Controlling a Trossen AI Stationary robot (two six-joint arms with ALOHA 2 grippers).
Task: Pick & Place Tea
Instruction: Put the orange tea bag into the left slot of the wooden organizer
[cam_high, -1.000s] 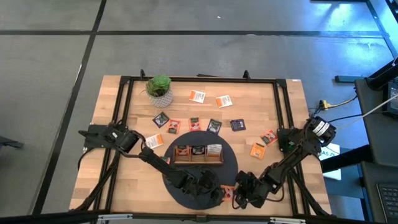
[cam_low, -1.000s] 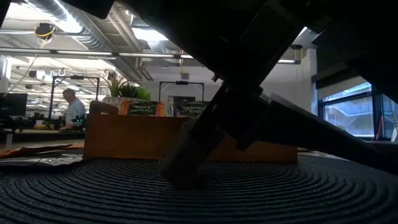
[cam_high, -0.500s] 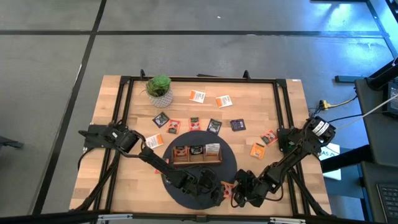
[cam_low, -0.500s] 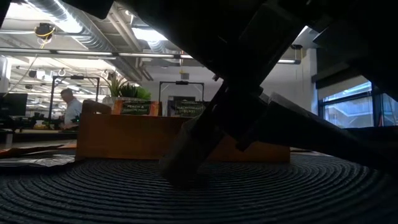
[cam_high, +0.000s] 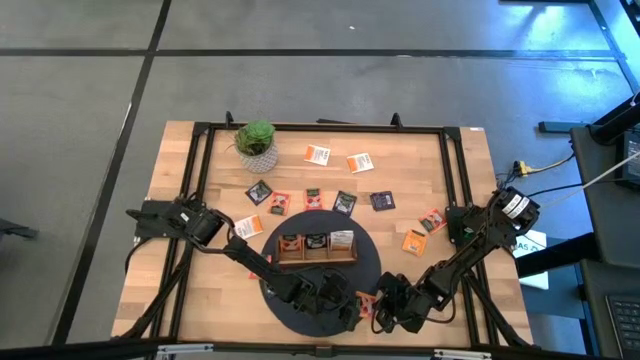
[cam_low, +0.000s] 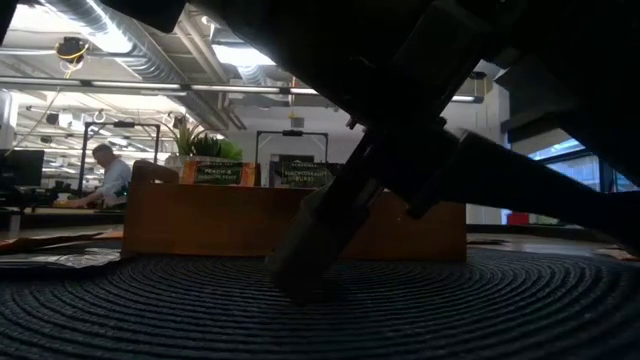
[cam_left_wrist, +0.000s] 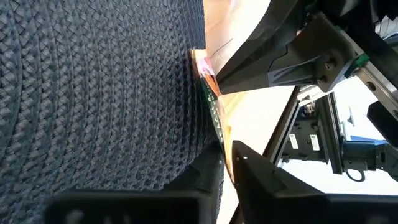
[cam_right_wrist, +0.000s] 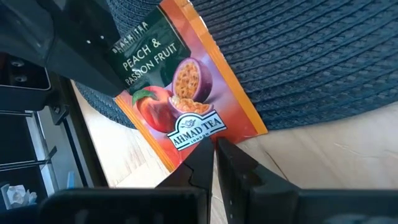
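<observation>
Your two grippers meet at the bottom centre of the high view, right at the mat's (cam_high: 372, 262) lower right edge, with little free room between them. The left gripper (cam_high: 352, 305) reaches in from the left over the dark round mat; the right gripper (cam_high: 380, 312) comes from the right over bare table (cam_high: 450, 170). Between them is one orange packet (cam_right_wrist: 180, 93), held up over the mat's edge.

In the right wrist view you see the right fingers (cam_right_wrist: 205, 163) pressed together on the packet's near edge, just under its brand label; its long axis runs diagonally, from the lower middle up toward the upper left of that frame, printed face toward the camera. In the left wrist view the same packet (cam_left_wrist: 213, 106) shows edge-on along the mat's rim, and the left fingers (cam_left_wrist: 249, 163) stand close together around its thin edge, nipping it.

The tray (cam_high: 318, 256) sits on the mat's upper half in the high view, each of its three sections holding upright packets (cam_high: 316, 241).

Loose packets lie across the wood above the tray: a row (cam_high: 312, 198) in mid-frame, two white-orange ones (cam_high: 317, 154) higher up, and two orange ones (cam_high: 414, 241) at the right. The plant (cam_high: 256, 142) stands at the upper left of the table, well apart from both arms.
</observation>
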